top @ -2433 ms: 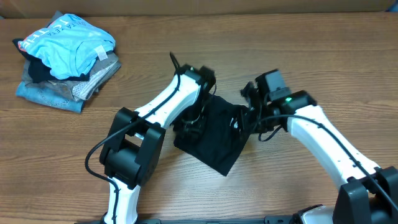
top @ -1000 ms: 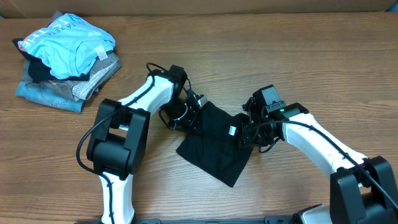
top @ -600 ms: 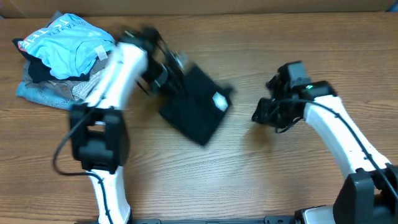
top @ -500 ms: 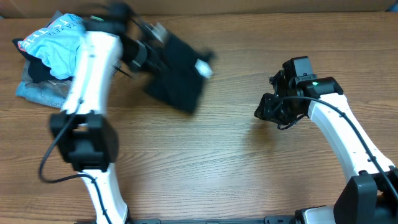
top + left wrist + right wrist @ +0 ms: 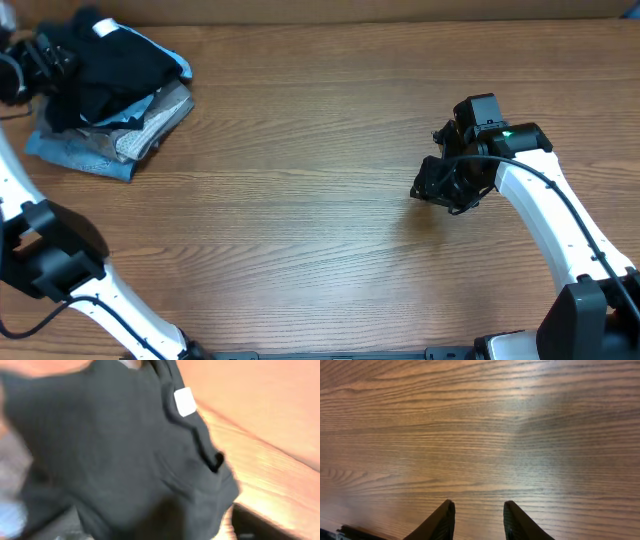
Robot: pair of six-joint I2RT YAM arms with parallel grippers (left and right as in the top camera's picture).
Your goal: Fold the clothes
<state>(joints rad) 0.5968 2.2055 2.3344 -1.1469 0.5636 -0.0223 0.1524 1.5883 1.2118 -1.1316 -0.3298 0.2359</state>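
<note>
The clothes, a folded black T-shirt with a small white label, lie on top of the garment pile at the table's far left corner. My left gripper is at the shirt's left edge, dark against the dark fabric, so its jaws do not show from above. The left wrist view is blurred and filled by the black shirt and its white label, with the open fingers at the bottom edge. My right gripper hovers over bare wood at the right. Its fingers stand apart with nothing between them.
Under the black shirt sits a stack of grey and denim-blue folded garments. The wooden table runs between the two arms. A brown wall edge lines the far side of the table.
The left arm swept the black shirt from the table's middle to the top of the pile at the far left. The right gripper let go, drew back right and now holds still.
</note>
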